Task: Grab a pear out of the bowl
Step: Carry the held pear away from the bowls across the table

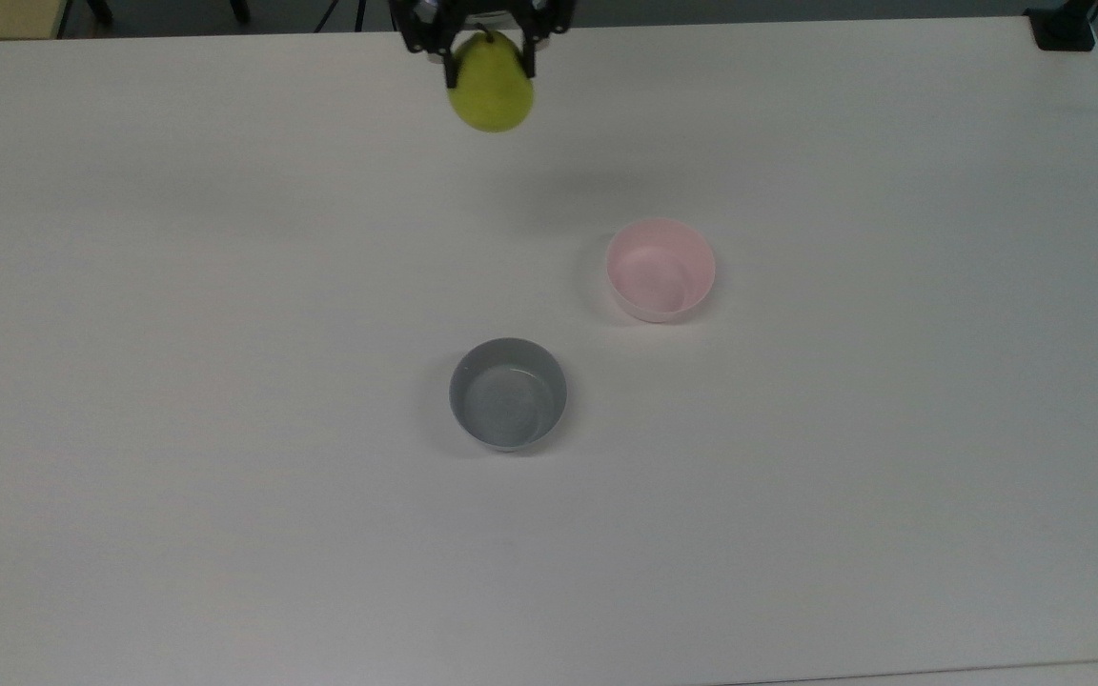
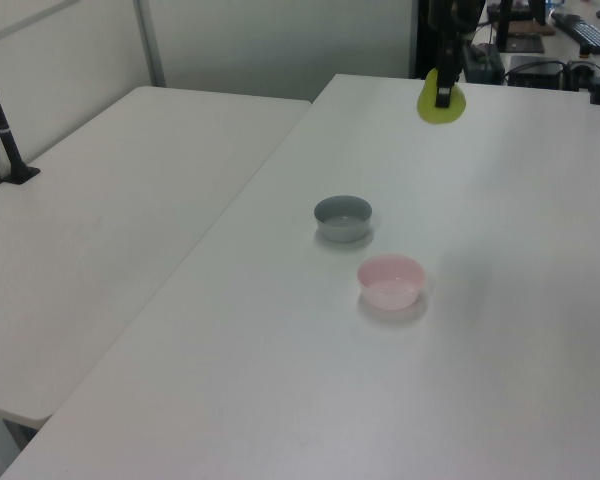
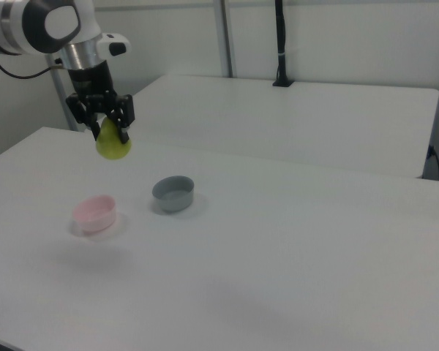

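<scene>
The claw (image 1: 489, 59) is high above the table (image 1: 225, 286), and it's got the pear (image 1: 491, 88) pinched between its two black fingers, stem end up, fat end hanging down. In the right view the claw (image 3: 106, 126) clamps the pear (image 3: 113, 143) near its neck, with the fruit dangling clear of everything, nothing under it but open air and white tabletop.

The pink bowl (image 1: 660, 270) sits on the table well apart from the claw, down and toward the top view's right of it, and you can see straight into its pale inside. In the right view the bowl (image 3: 94, 212) lies below the claw and a touch to the right view's left. In the left view the claw (image 2: 443, 88) hangs at the far end of the table, with the pear (image 2: 441, 100) yellow-green mostly against the white tabletop, and the bowl (image 2: 390, 281) much nearer the camera.

The grey bowl (image 1: 508, 393) lies farther still from the claw, almost straight below it in the top view, past the pink one.
</scene>
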Tool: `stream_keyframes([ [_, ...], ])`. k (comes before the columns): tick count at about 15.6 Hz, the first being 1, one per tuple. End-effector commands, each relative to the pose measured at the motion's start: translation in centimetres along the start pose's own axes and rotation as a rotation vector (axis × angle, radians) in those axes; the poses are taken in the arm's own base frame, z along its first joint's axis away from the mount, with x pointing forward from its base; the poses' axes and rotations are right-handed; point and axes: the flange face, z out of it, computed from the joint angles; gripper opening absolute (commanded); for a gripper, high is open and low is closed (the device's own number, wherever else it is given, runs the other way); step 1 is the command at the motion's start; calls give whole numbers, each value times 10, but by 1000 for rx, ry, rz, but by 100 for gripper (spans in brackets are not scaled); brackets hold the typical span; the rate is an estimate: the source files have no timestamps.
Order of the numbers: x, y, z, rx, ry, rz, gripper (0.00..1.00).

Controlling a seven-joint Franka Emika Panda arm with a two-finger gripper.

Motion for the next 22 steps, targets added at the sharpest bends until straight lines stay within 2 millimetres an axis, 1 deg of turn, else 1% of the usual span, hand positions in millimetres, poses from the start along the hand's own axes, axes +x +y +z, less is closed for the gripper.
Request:
stream_keyframes([
  [1,-15,46,-17,31,14,-55,0],
  [2,-15,58,-19,29,22,-68,0],
  [5,-18,84,-22,21,32,-115,0],
  [7,-21,97,-27,14,42,-119,0],
  [8,-23,101,-27,14,40,-113,0],
  [11,-38,127,-29,17,25,-83,0],
  [13,-47,149,-26,17,21,-72,0],
  [16,-66,189,-8,31,-8,-60,0],
  [18,-79,210,13,45,-36,-19,0],
  [20,-82,226,25,39,-34,26,0],
  [22,-81,233,39,34,-34,46,0],
])
